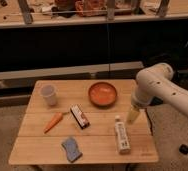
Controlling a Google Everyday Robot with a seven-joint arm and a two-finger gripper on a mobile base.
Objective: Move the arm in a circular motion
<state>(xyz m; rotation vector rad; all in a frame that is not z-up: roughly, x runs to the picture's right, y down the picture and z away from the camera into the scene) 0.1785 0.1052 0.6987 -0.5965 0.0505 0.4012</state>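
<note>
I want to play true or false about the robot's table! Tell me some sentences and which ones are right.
1. The tool at the tip of the arm hangs above the table near its right edge. True.
2. The bowl is blue. False: the bowl is orange.
3. The carrot lies left of the small box. True.
4. The white cup has tipped over. False: the cup stands upright.
5. The white bottle lies flat on the table. True.
</note>
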